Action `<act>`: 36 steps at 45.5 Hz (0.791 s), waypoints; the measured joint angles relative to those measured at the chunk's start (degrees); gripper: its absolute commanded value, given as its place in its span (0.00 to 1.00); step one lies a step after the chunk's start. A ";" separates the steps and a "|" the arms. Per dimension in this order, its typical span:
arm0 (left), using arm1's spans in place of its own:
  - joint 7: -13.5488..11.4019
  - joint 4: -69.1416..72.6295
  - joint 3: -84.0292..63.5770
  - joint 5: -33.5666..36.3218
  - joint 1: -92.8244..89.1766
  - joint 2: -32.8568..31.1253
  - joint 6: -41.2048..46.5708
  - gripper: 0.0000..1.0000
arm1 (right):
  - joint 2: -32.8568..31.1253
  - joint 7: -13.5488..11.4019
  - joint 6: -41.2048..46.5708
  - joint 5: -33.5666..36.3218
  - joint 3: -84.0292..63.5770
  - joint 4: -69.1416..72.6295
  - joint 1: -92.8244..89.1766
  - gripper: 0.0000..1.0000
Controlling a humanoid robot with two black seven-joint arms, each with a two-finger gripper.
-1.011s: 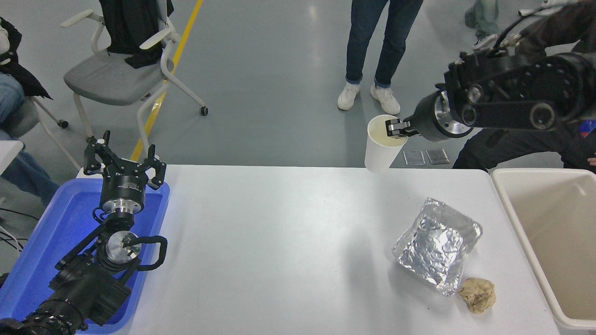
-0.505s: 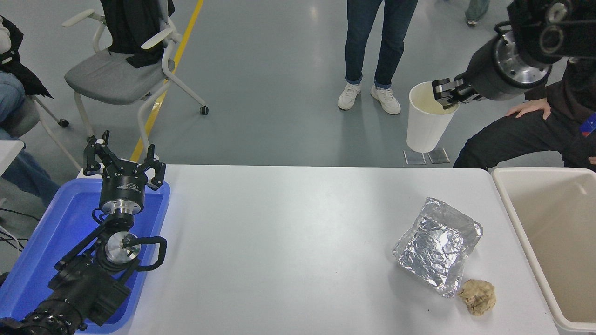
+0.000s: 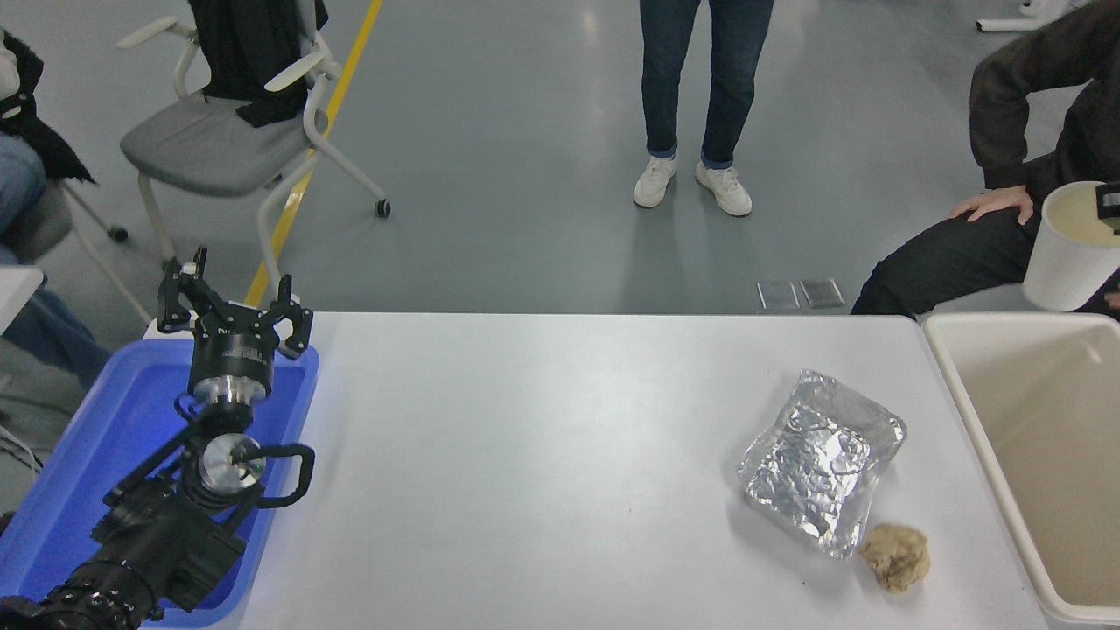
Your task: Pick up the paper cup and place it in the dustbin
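Note:
The white paper cup (image 3: 1069,254) hangs in the air at the right edge of the picture, upright, just above the far rim of the cream-beige dustbin (image 3: 969,404). Only a black fingertip of my right gripper (image 3: 1109,206) shows, pinched on the cup's rim at the edge of the picture; the rest of the arm is out of view. My left gripper (image 3: 233,304) is parked at the lower left over the blue tray, its fingers spread open and empty.
A crumpled silver foil tray (image 3: 822,462) and a tan crumpled wad (image 3: 896,556) lie on the white table near the bin. A blue plastic tray (image 3: 87,455) sits at the left. One person stands beyond the table and another sits at the far right.
My right gripper has carried the cup to the right, from above the table's far edge to over the bin's far rim. The arm has mostly left the picture. The left arm has not moved.

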 measured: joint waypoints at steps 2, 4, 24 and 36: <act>0.00 0.01 0.00 -0.02 -0.01 -0.01 0.00 0.99 | -0.91 0.00 -0.64 -0.44 2.35 -1.94 -3.93 0.00; -0.01 0.00 0.00 -0.01 0.00 0.01 0.00 0.99 | -1.72 0.02 -1.69 -0.94 6.13 -4.42 -9.13 0.00; -0.04 0.00 0.00 -0.01 -0.09 -0.01 0.00 0.99 | 4.31 -0.35 -15.88 -1.60 37.52 -20.24 -49.50 0.00; -0.07 0.00 0.00 -0.01 -0.09 -0.01 0.00 0.99 | 11.12 -0.40 -21.12 -1.05 49.15 -26.68 -61.98 0.00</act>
